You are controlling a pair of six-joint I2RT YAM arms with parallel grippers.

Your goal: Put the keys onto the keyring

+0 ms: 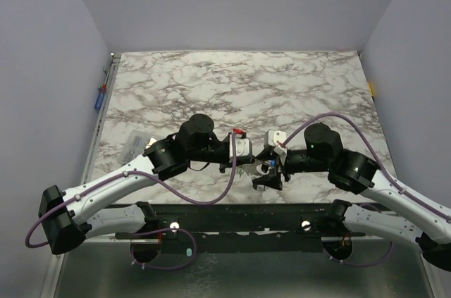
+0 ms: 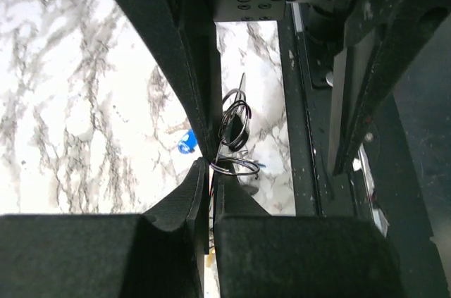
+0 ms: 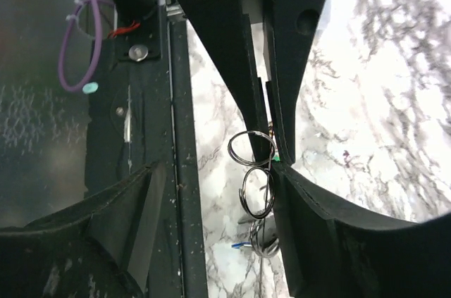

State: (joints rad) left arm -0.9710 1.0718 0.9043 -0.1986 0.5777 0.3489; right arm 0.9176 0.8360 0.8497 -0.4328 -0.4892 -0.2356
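— Keyring (image 2: 243, 162): where does it sit against the left gripper (image 2: 210, 164)?
— Its wire is pinched between the closed fingertips, and a blue key (image 2: 185, 141) shows just beside them. That arm reaches in over the marble table (image 1: 211, 79).
— And the right gripper (image 3: 218, 169)?
— Its fingers are spread wide. The loop hangs between them, nearer one finger. That arm reaches in to face the left one.

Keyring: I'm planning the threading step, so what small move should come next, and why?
Probably bring the open right hand down to the blue key: the left hand is shut on the keyring, the right holds nothing, and that key seems to lie loose beside it.
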